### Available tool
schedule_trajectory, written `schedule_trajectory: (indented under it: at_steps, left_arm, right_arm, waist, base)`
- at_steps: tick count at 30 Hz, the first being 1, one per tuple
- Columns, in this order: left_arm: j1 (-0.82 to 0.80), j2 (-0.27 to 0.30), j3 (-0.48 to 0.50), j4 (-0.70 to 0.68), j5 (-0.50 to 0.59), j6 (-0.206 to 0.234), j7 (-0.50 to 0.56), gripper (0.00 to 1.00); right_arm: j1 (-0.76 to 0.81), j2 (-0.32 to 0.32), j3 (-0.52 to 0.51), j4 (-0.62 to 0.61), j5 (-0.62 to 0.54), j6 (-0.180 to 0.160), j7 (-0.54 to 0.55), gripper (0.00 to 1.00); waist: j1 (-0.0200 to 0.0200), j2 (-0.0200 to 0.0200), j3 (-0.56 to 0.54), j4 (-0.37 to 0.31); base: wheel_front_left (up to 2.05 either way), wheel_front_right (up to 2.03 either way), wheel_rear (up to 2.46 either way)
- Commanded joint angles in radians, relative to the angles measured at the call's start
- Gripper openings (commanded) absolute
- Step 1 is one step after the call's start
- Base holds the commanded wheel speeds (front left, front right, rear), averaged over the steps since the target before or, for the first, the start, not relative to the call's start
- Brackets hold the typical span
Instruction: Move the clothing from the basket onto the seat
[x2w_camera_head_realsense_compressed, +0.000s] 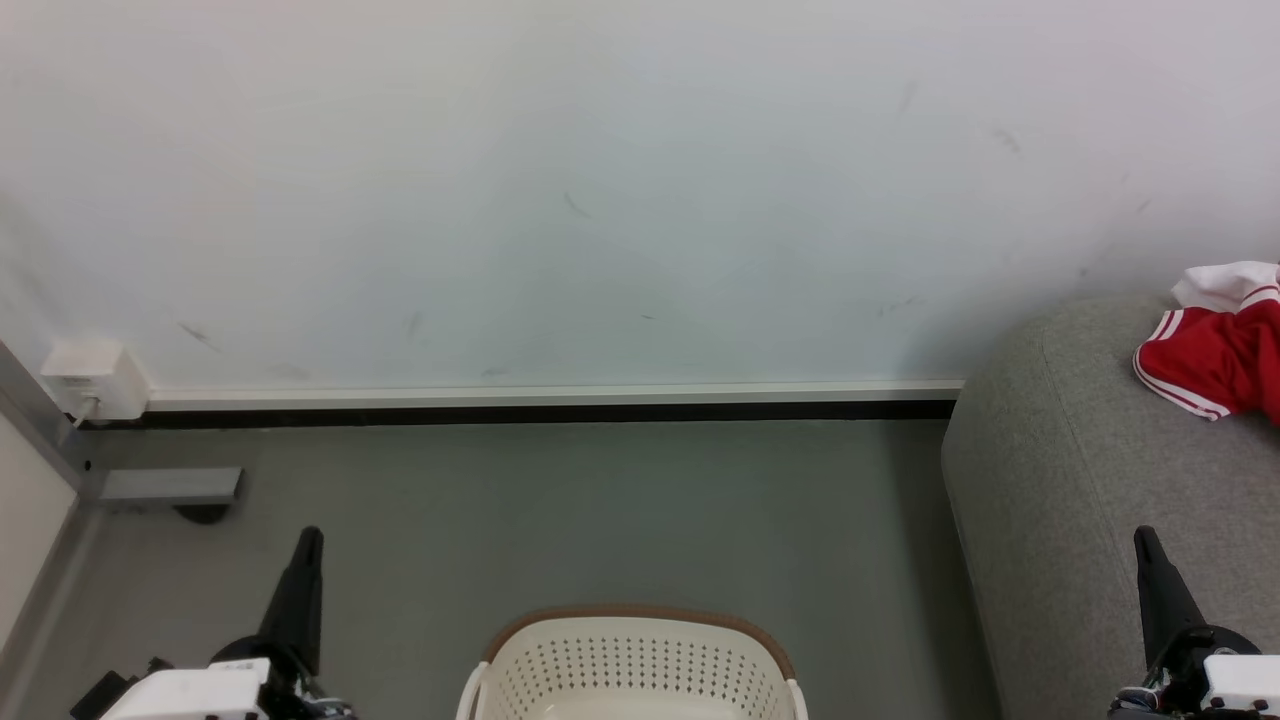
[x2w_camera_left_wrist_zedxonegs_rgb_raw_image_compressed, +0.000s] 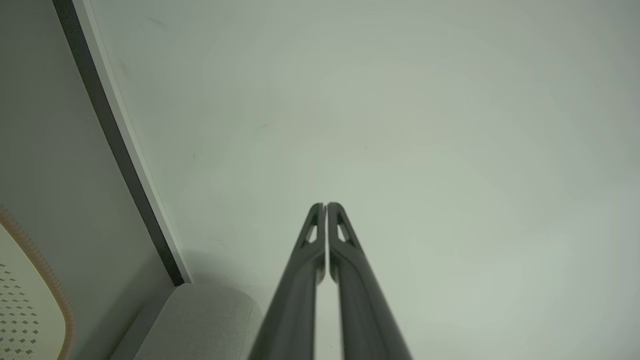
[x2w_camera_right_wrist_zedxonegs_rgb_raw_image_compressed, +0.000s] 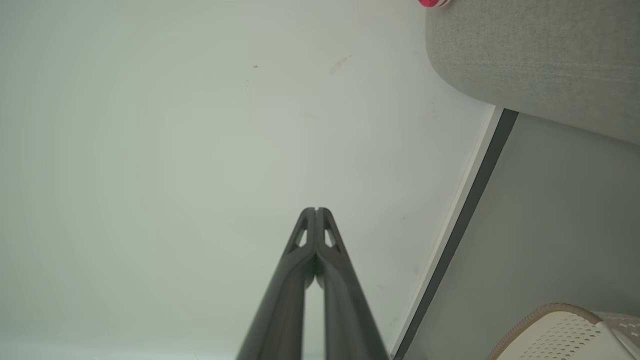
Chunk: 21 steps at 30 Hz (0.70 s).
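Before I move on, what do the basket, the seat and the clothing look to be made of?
The basket looks like moulded cream plastic, matte, with punched holes and a brown woven-look rim. The seat looks like grey woven upholstery, its texture grainy. The clothing seems a soft red fabric with white stripes, crumpled; fibre unclear.

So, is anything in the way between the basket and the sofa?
Nothing visible. Just grey floor lies between the basket and the sofa. Red clothing already lies on the sofa.
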Motion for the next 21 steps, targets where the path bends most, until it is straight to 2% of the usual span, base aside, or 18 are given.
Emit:
schedule_trajectory:
  at_steps: [1,21]
  left_arm:
    - [-0.006,0.002,0.003,-0.002,-0.013,-0.005,0.005,0.0]
    - [-0.006,0.002,0.002,-0.002,-0.013,-0.005,0.005,0.0]
  right_arm:
    - [-0.007,-0.008,-0.004,-0.005,0.001,-0.002,0.004,0.0]
    - [-0.006,-0.008,-0.004,-0.005,0.002,-0.002,0.004,0.0]
  waist:
    - [0.0,-0.0001,0.0,0.0]
    - [0.0,-0.0001,0.0,0.0]
  base:
    - [0.0,0.0,0.0]
    - [0.0,0.0,0.0]
